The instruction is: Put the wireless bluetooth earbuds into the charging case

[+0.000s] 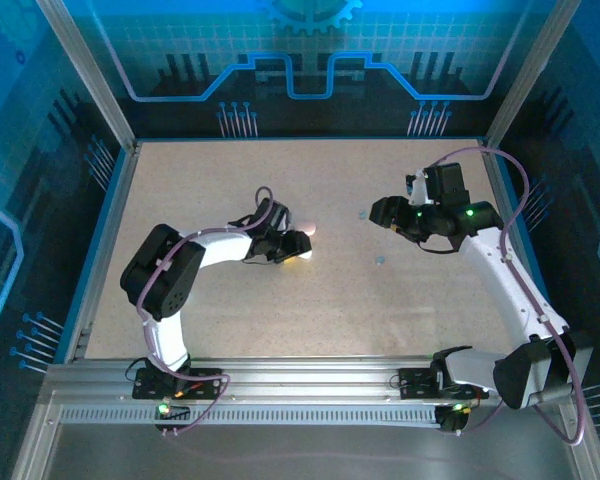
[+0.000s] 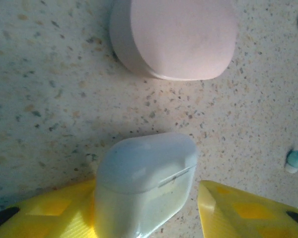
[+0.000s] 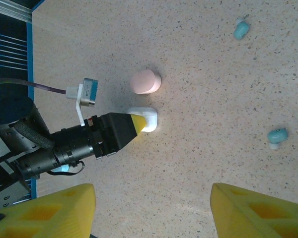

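Your left tool [image 2: 148, 212] is straddling the white case [image 2: 144, 168], jaws parted with one finger clear of it. The teal earbuds [image 3: 277, 136] are lying on the tabletop [image 3: 198, 89] to its right, nearer your right tool [image 3: 151, 208], which is gaping wide and empty.

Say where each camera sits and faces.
Top external: above and behind, looking down on the table, left arm and right arm.
Left wrist: down at the white charging case between the left fingers.
Right wrist: down at the left arm's tip, past the right fingers.
Shared: both wrist views hold white charging case and pink charging case.
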Tool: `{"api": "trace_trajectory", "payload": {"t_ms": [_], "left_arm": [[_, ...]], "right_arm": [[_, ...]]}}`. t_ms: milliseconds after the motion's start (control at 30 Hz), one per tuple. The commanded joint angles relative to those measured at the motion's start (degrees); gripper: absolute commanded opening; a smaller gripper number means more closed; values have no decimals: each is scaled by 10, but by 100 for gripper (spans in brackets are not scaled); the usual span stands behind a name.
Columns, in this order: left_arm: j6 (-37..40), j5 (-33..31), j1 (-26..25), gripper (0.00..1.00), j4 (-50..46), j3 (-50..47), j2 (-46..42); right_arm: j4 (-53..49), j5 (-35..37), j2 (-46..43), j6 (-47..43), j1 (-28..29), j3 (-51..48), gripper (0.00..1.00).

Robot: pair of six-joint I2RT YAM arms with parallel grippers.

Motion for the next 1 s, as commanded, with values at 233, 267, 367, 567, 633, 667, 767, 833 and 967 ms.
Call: {"api": "trace_trajectory", "payload": {"t_ms": [233,267,367,567,633,667,767,833,967], "left_arm": [[63,-149,8,70,-154,1,-123],[64,-174,8,70,-168,-5,-149],[60,-255,8,73,-214,-32,-230],[4,-389,26,84,-336,-95,-361],[-29,-403,51,87,-373,-121,-390],[-45,-402,69,89,-386,-137,-404],[-68,-379,133,91,-395,-180,-441],[-66,-362,171,94,-390,-200,-458],[-38,-324,243,99,-375,-223,-458]], "right_arm": [[17,-15,7,2,-8,-16,64],[22,-18,9,2,-8,-18,64],[33,-27,20,-3,-8,-22,64],[65,-73,64,1,-3,-24,65],[67,-84,81,-6,6,-15,65],[67,-88,89,-12,14,-8,66],[62,-98,112,-33,40,16,68],[54,-101,129,-42,55,32,69],[42,-103,159,-51,87,59,71]]}}
